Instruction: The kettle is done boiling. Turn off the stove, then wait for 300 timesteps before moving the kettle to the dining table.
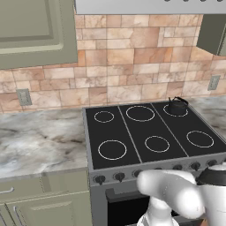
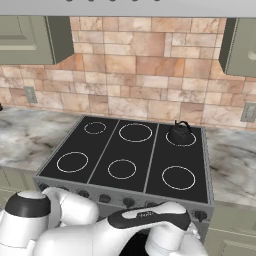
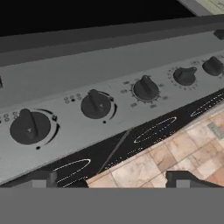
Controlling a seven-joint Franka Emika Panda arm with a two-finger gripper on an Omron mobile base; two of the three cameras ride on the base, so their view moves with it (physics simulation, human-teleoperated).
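Observation:
The small black kettle [image 1: 176,106] [image 2: 179,133] stands on the back right burner of the stove [image 1: 141,137] [image 2: 130,155]. My arm bends low in front of the stove's knob row. The hand view is rolled over and looks close at the grey front panel with several dark knobs [image 3: 95,104]. My gripper [image 3: 113,179] is open, its fingertips [image 3: 41,178] wide apart with nothing between them, a short way off the panel and touching no knob. The dining table is out of view.
Marble counter [image 1: 39,141] [image 2: 235,165] runs on both sides of the stove. Sage wall cabinets [image 1: 35,26] [image 2: 240,45] hang above, with a tiled backsplash and wall outlets [image 1: 24,97] behind. The black oven door [image 1: 128,207] is below the knobs.

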